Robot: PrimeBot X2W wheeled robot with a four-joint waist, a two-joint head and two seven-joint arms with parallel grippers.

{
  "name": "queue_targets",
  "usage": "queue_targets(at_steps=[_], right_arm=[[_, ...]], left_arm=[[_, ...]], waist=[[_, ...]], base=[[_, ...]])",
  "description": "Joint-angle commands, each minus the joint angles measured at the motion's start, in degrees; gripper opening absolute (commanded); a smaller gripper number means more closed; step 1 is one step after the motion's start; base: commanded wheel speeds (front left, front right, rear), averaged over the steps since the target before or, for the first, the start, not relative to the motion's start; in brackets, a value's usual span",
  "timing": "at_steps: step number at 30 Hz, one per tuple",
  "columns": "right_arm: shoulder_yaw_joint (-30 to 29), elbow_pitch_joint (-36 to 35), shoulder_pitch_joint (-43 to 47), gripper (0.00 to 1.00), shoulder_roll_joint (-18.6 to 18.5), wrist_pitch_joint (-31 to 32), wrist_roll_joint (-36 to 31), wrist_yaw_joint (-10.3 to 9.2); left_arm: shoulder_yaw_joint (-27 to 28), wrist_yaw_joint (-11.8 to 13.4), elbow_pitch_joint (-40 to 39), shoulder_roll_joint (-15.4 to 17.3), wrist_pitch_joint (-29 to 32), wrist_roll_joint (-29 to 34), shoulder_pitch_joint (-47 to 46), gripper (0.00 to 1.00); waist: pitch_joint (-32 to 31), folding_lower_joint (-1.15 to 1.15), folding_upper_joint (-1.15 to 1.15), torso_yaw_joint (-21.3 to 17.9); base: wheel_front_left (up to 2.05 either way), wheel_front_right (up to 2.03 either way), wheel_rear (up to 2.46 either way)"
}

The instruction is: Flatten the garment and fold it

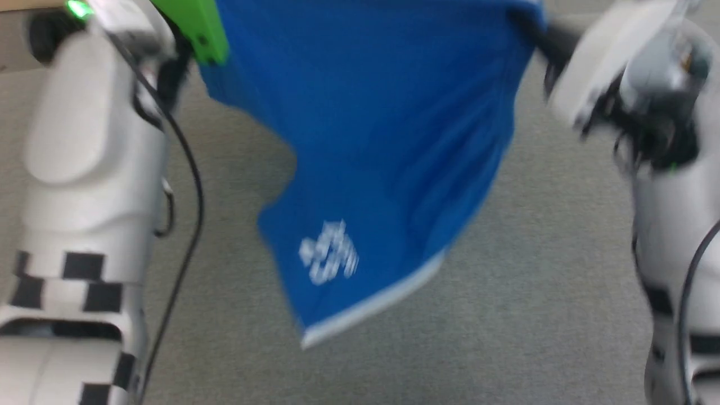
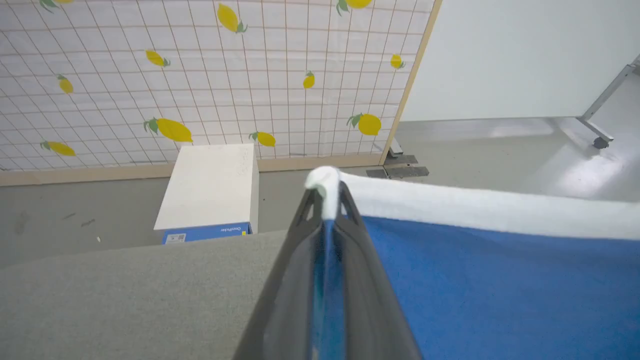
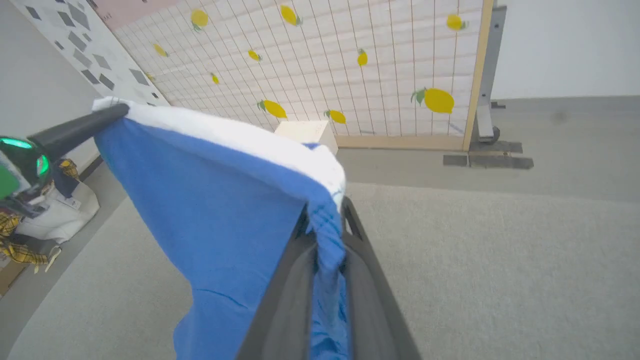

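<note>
— Left end effector and right end effector each pinch a top corner, jaws narrowed onto cloth, above the grey counter.
— So the garment hangs in air, white edge across, legs pointing down, long axis likely vertical?
— Yes. Pulled wider, a corner could slip; lowered fast, the white hem may tuck under.

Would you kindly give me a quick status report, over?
Left hand shut on shorts, white edge. Right hand shut on same edge. Shorts hang spread between them over grey surface; nothing blocking.
</note>
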Motion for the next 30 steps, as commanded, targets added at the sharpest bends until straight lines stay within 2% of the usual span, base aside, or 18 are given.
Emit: queue_targets(at_steps=[1, 4, 9, 13, 16, 22, 26, 30], right_arm=[[-1.25, 2.11, -4.85, 0.0, 0.41, -0.07, -0.4, -0.09], [-3.14, 6.7, -13.78, 0.0, 1.28, -1.59, -2.9, -0.09], [-6.56, 14.34, -27.42, 0.0, 2.82, -7.85, -7.53, -0.09], [-7.75, 19.61, -34.26, 0.0, 3.27, -14.81, -10.63, -0.09], [-7.07, 22.49, -35.67, 0.0, 3.38, -18.14, -10.31, -0.09], [-0.93, 21.86, -28.1, 0.0, 2.37, -21.83, -3.57, -0.09], [4.88, 16.08, -17.12, 0.0, -0.77, -22.92, 2.98, -0.09], [8.75, 6.89, -3.21, 0.0, -4.63, -24.29, 9.75, -0.09]], left_arm=[[0.26, 0.13, -0.96, 1.08, -1.1, 1.1, -2.84, 0.0], [0.9, 1.02, -2.11, 2.44, -2.62, 2.05, -6.79, 0.0], [2.33, 2.68, -4.28, 3.72, -7.84, 3.3, -12.96, 0.0], [3.75, 3.43, -5.61, 3.86, -13.38, 3.28, -15.87, 0.0], [4.04, 2.79, -5.23, 3.3, -15.78, 2.37, -15.12, 0.0], [4.38, 0.78, -4.68, 2.61, -20.48, 0.29, -7.15, 0.0], [4.22, -0.89, -6.36, 2.27, -23.66, -0.95, 1.07, 0.0], [5.87, -0.36, -10.61, 1.35, -26.27, -3.3, 12.14, 0.0]], waist=[[0.6, 0.0, 0.0, 2.19], [2.2, 0.0, 0.0, 3.05], [4.78, 0.0, 0.0, 4.1], [6.53, 0.0, 0.0, 5.16], [7.26, 0.0, 0.0, 6.31], [6.49, 0.0, 0.0, 7.78], [3.82, 0.0, 0.0, 8.35], [0.05, 0.0, 0.0, 8.56]], base=[[0.0, 0.0, 0.0], [0.0, 0.0, 0.0], [0.0, 0.0, 0.0], [0.0, 0.0, 0.0], [0.0, 0.0, 0.0], [0.0, 0.0, 0.0], [0.0, 0.0, 0.0], [0.0, 0.0, 0.0]])
